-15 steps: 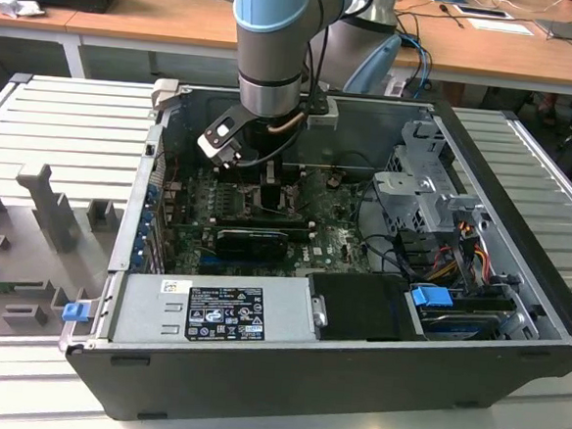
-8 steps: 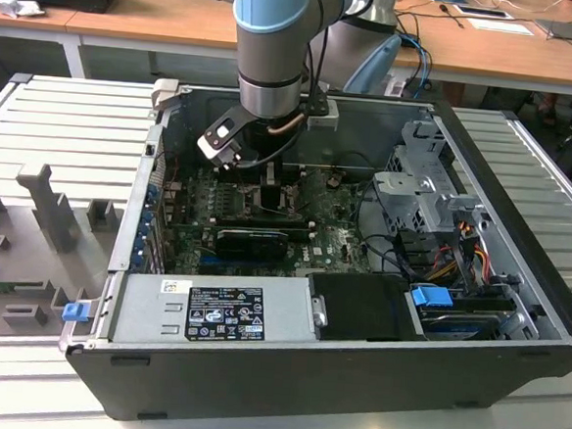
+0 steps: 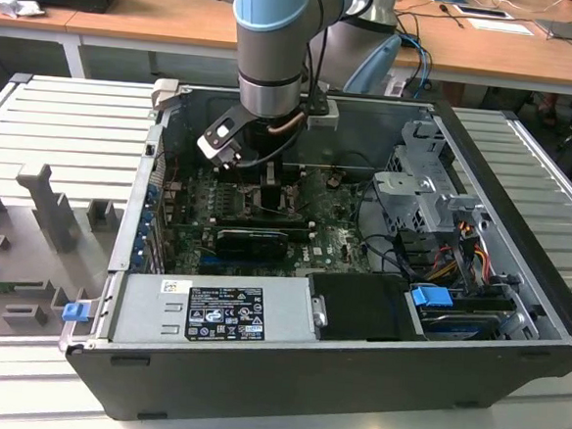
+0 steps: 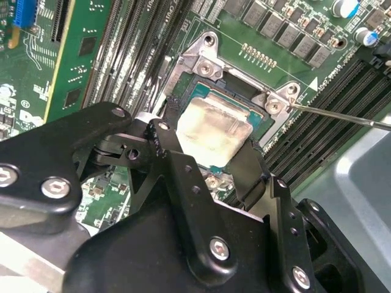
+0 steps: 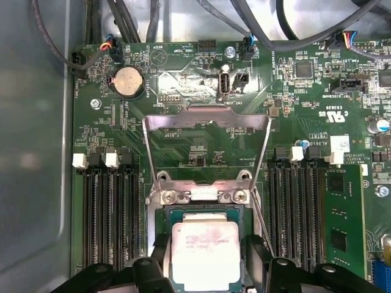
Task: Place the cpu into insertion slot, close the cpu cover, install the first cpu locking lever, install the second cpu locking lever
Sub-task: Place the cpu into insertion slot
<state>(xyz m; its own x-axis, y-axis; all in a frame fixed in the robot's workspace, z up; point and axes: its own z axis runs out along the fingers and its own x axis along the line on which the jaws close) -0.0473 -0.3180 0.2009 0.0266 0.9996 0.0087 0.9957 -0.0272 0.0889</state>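
Down inside the open computer case [image 3: 505, 171], in the exterior view, the claw [image 3: 268, 196] hangs over the middle of the green board [image 3: 333, 242], with the arm's barrel straight above it. The case walls stand well apart from the claw on every side. A black card [image 3: 253, 240] lies just beside it toward the camera, and a drive cage [image 3: 426, 180] with loose cables sits toward the exterior view's right. The case rests on a ribbed metal table [image 3: 67, 121].

In the second wrist view, the chip [image 4: 214, 131] lies between the two black fingers [image 4: 162, 137] of the claw [image 4: 208, 146], which are set at chip width and stand open beside two opposite edges. The chip sits over the socket [image 4: 247, 91]; whether it is fully seated I cannot tell. Its metal top is pale silver, dull and smeared, with a strip of blue-green base showing along one edge. A thin metal lever [image 4: 342, 116] sticks out past a socket corner, clear of the fingers. Long black memory slots [image 4: 330, 91] run close on either side.

In the first wrist view, the chip [image 5: 204, 241] is square to the socket [image 5: 162, 220] and inside its dark frame, between the claw's open fingers. The cover [image 5: 208, 115] stands raised on its hinge, a thin frame with an open window, and the socket is uncovered. Memory slots [image 5: 107, 213] flank the socket, with a green card [image 5: 342, 226] beyond them.
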